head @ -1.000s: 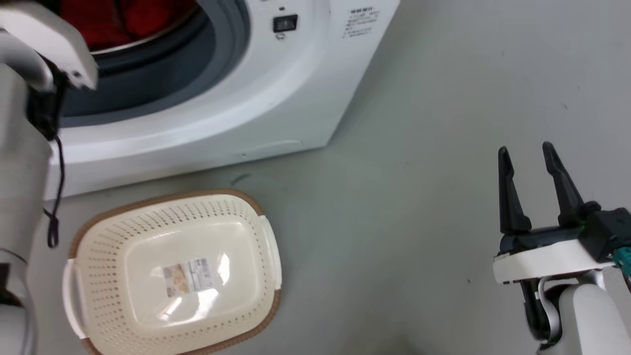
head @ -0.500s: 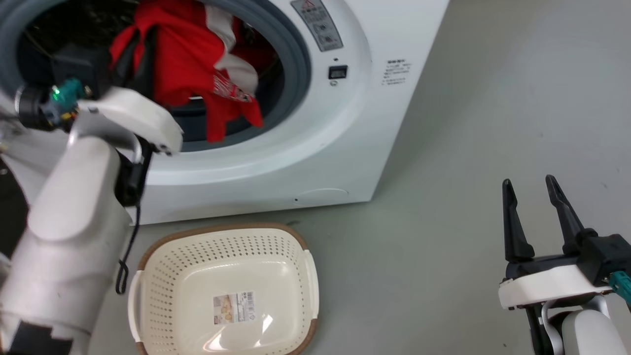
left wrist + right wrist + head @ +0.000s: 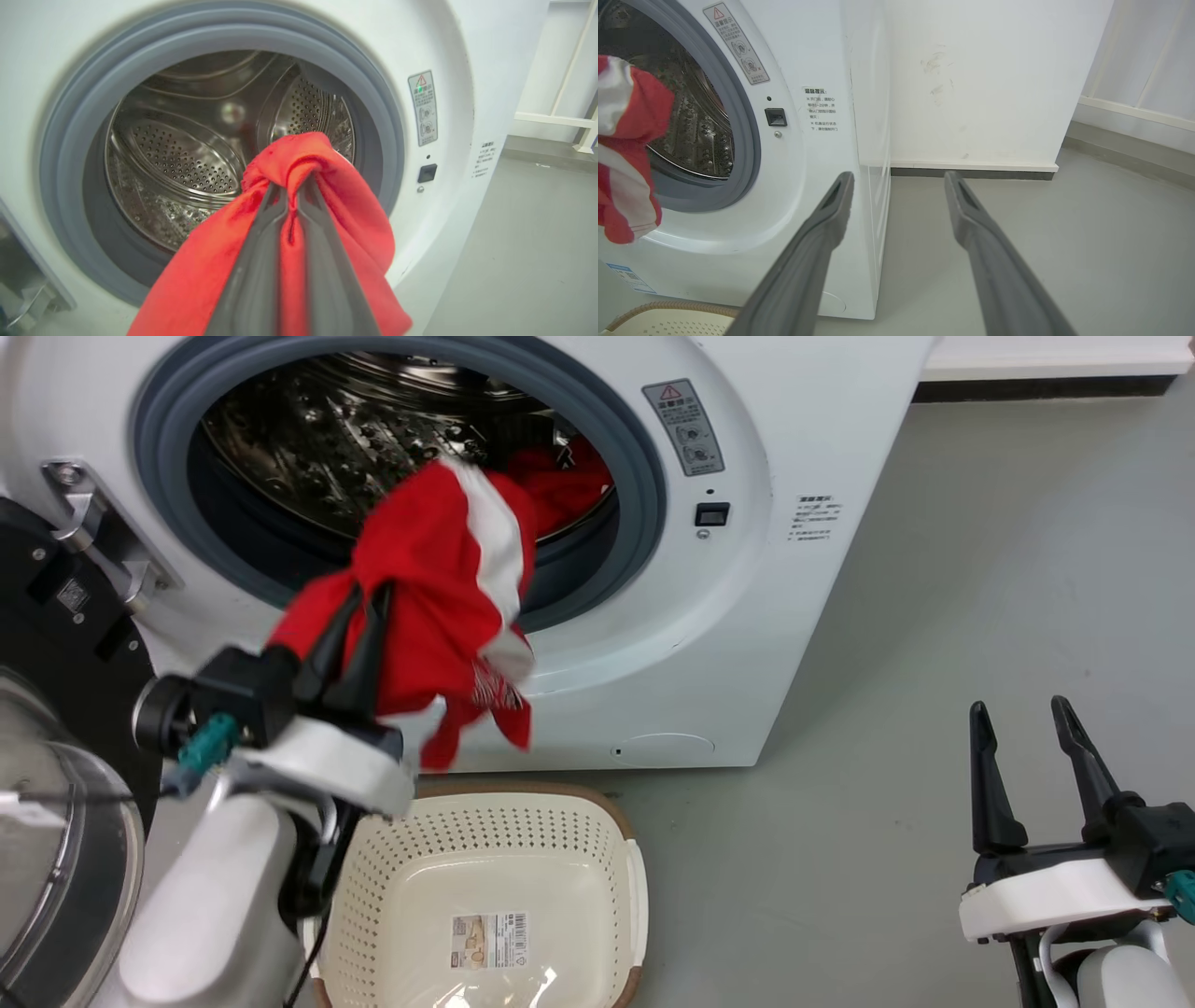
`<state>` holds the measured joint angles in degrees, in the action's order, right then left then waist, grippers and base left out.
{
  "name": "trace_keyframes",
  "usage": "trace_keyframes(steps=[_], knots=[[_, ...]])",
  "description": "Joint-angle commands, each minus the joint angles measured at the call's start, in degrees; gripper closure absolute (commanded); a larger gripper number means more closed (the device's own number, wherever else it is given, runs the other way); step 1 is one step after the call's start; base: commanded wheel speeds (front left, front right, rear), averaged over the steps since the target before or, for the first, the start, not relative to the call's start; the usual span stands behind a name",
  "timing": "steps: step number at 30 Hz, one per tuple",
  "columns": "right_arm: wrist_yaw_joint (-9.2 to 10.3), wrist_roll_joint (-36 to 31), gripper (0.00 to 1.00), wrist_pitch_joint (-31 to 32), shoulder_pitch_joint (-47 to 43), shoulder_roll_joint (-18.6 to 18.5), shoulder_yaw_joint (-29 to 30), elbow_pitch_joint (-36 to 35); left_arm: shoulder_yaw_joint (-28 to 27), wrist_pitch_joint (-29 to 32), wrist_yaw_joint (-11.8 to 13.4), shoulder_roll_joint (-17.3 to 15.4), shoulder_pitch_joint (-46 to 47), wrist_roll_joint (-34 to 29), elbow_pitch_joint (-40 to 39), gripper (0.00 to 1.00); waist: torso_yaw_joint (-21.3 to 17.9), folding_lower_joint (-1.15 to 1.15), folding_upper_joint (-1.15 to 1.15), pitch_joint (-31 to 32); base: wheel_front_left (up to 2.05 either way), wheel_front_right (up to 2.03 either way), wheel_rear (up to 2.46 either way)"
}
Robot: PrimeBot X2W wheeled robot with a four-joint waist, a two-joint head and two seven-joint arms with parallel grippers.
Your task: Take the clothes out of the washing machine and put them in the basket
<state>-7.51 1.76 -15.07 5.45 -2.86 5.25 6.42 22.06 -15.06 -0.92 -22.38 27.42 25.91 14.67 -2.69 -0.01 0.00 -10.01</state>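
My left gripper (image 3: 372,597) is clenched on a red garment (image 3: 439,588) that hangs just outside the washing machine (image 3: 822,429), so the carrying step is in hand, and next I should lower it over the basket (image 3: 637,868) and let go, while my right gripper (image 3: 1022,728) waits with fingers spread.

Clothes (image 3: 429,569): bright red, white trim. Washing machine (image 3: 840,392): white body, grey port ring (image 3: 639,495), shiny perforated steel drum (image 3: 308,439). Basket (image 3: 523,821): cream, dotted with holes, brown woven-look rim. Floor (image 3: 980,569): plain grey.
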Motion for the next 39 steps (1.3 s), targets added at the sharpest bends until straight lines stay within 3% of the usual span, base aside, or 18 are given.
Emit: trace_keyframes(steps=[1, 8, 14, 24, 33, 39], knots=[[0.04, 0.0, 0.0, -0.2, -0.6, 0.0, 0.1, -0.1, 0.1, -0.1, 0.3, 0.1, -1.1, 0.2, -0.5, 1.0, 0.3, 0.01, 0.0, -0.2, 0.0, 0.0, 0.0], [0.04, 0.2, 0.0, -0.2, 1.4, 0.0, -0.2, -0.9, 1.1, 2.0, -1.1, -1.1, -7.0, 2.4, 1.3, 1.0, 0.8, 0.01, 0.0, -4.1, 0.0, 0.0, 0.0], [0.04, -0.6, 0.0, -0.2, 3.3, 0.0, -0.1, -1.8, 0.8, 1.2, -2.8, 0.3, -7.6, 5.0, 7.9, 1.0, 0.7, 0.01, 0.0, -9.0, 0.0, 0.0, 0.0], [0.04, -2.4, 0.0, -0.2, 6.5, 0.0, 0.4, -4.3, 2.4, 0.3, -5.0, 3.3, -2.0, 5.3, 26.0, 1.0, 0.3, 0.01, 0.0, -19.6, 0.0, 0.0, 0.0], [0.04, -2.8, 0.0, -0.2, 9.0, 0.0, 0.5, -8.9, 2.5, 0.0, -6.2, 6.0, 8.5, 6.8, 43.4, 1.0, -0.3, 0.01, 0.0, -29.7, 0.0, 0.0, 0.0], [0.04, -2.5, 0.0, -0.2, 9.0, 0.0, 0.5, -12.3, 1.4, -0.2, -6.5, 6.4, 15.5, 8.6, 49.9, 1.0, -1.3, 0.01, 0.0, -35.6, 0.0, 0.0, 0.0]])
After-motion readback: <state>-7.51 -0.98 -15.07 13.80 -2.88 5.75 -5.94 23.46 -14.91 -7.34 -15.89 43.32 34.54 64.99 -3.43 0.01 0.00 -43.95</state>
